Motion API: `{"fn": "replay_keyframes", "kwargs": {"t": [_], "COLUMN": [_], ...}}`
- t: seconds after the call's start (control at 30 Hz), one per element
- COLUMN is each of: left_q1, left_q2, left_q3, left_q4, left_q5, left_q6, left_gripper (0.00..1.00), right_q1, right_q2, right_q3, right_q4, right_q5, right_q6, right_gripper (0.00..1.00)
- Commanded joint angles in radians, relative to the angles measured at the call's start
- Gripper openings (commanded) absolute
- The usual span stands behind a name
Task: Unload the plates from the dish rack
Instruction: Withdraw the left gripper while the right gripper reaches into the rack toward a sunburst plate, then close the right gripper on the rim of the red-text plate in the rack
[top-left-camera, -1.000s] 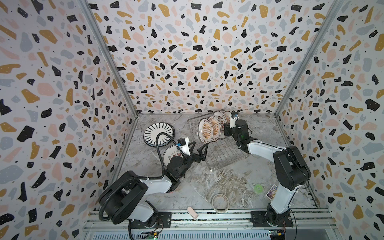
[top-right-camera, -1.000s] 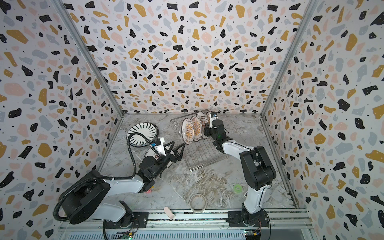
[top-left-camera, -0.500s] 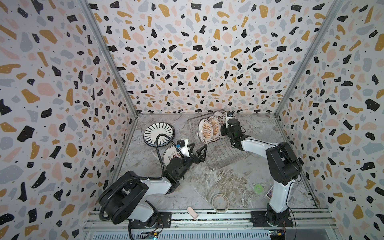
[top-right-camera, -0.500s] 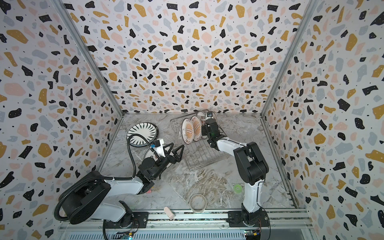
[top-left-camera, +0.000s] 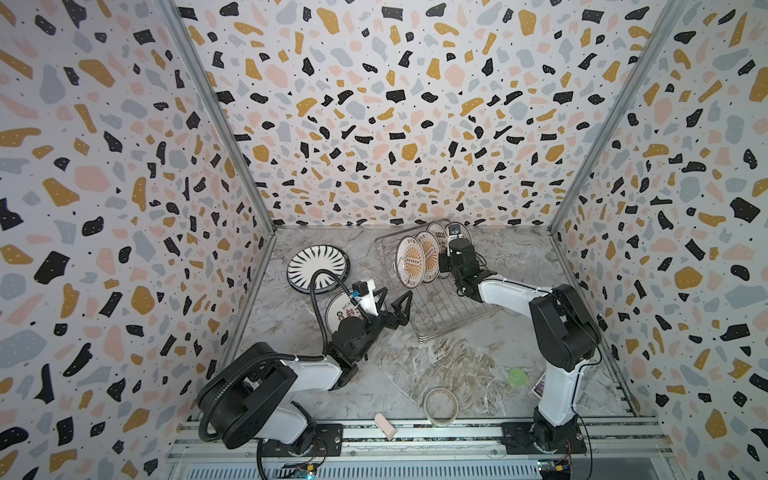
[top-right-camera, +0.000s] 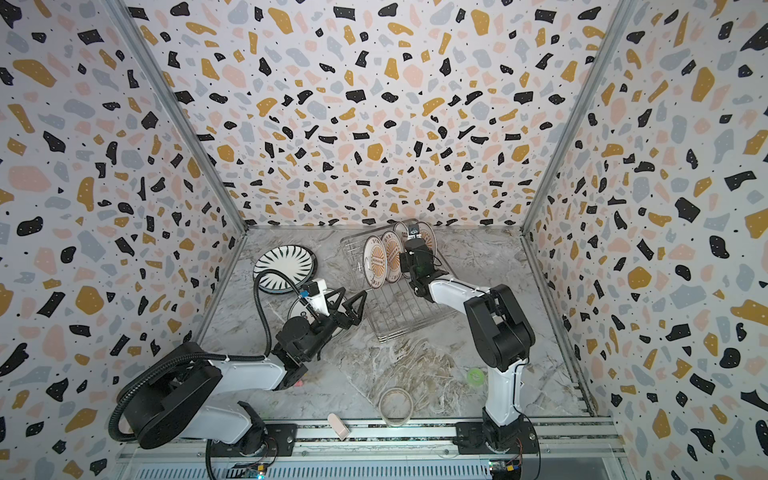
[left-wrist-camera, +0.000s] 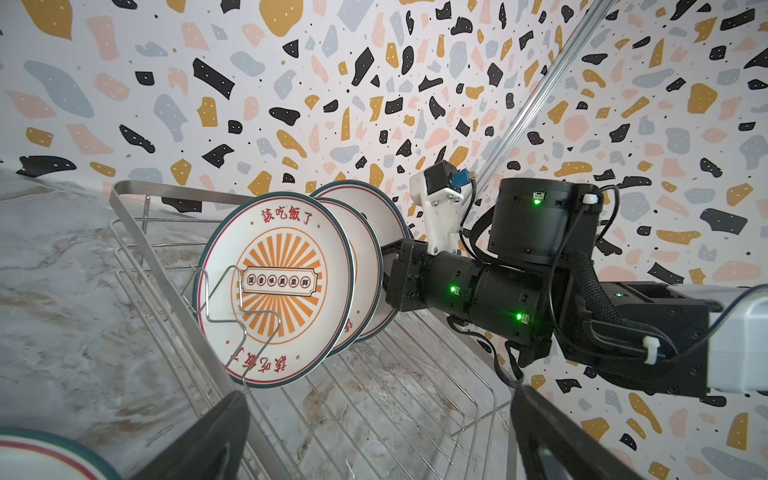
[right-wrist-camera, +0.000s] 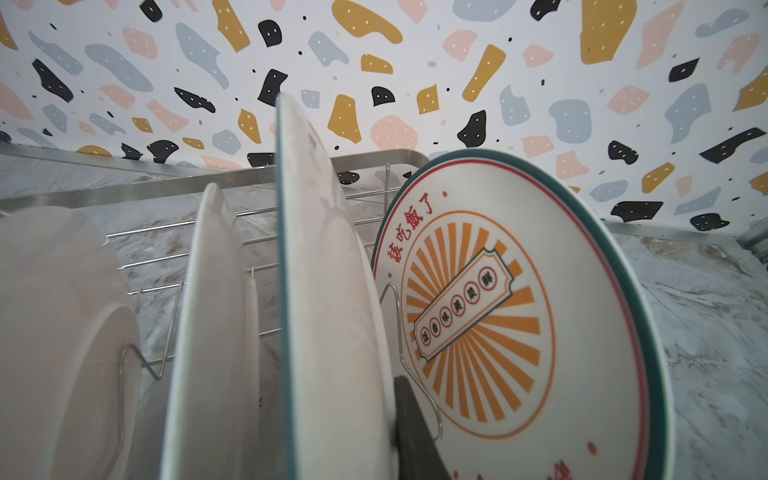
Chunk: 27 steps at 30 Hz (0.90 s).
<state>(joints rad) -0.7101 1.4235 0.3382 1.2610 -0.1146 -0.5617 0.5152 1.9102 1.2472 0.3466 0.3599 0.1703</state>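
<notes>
Plate by plate: the right tool (top-left-camera: 444, 262) reached into the dish rack (top-left-camera: 446, 305) at the back of the bench (top-left-camera: 436, 365). In the right wrist view its jaws stood narrow on the rim of a middle plate (right-wrist-camera: 316, 291). One dark finger (right-wrist-camera: 409, 415) pressed against the plate's white underside, and the other was hidden behind the plate. The grip looked made, though only that one side of it showed.

Several plates stood on edge between the rack's prongs (right-wrist-camera: 397, 316). A sunburst plate (top-left-camera: 411, 268) headed the row with its printed face turned toward the left arm. Two plates lay flat on the bench outside the rack: a black-striped plate (top-left-camera: 318, 270) to the rack's left and a red-character plate (top-left-camera: 338, 309) partly under the left arm. The left tool (top-left-camera: 397, 296) hovered just beside the rack's near corner, jaws spread wide and holding nothing.

The step in hand appeared to be taking hold of the next plate to come out, with the job judged partly done.

The next move would call for lifting the plate along its own plane. Neighbours crowded it on both sides and a wire prong stood close, so any tilt could knock the row. After that, it would need carrying to open bench and laying flat.
</notes>
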Motion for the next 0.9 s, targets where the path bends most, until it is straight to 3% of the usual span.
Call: {"fn": "replay_keyframes", "kwargs": {"t": [0.0,0.57,0.77,0.87], "left_q1": [-0.004,-0.005,-0.005,-0.005], "left_q2": [-0.012,-0.052,-0.070,-0.083], "left_q3": [-0.008,-0.034,-0.038,-0.033], "left_q4": [0.075,0.077,0.072,0.062], "left_q5": [-0.009,-0.023,-0.022,-0.009], "left_q6": [0.003,-0.002,-0.012,-0.016], "left_gripper": [1.00,1.00,1.00,1.00], "right_q1": [0.006,0.032,0.055,0.058], "right_q2": [-0.072,-0.218,-0.285,-0.333], "right_q3": [0.035,-0.053,-0.121,-0.163], "right_q4": [0.020,0.070,0.117,0.127], "right_q5": [0.044,0.141,0.247,0.233], "right_q6": [-0.006,-0.039,-0.068,-0.057], "right_gripper": [0.06,0.05,0.05,0.05]}}
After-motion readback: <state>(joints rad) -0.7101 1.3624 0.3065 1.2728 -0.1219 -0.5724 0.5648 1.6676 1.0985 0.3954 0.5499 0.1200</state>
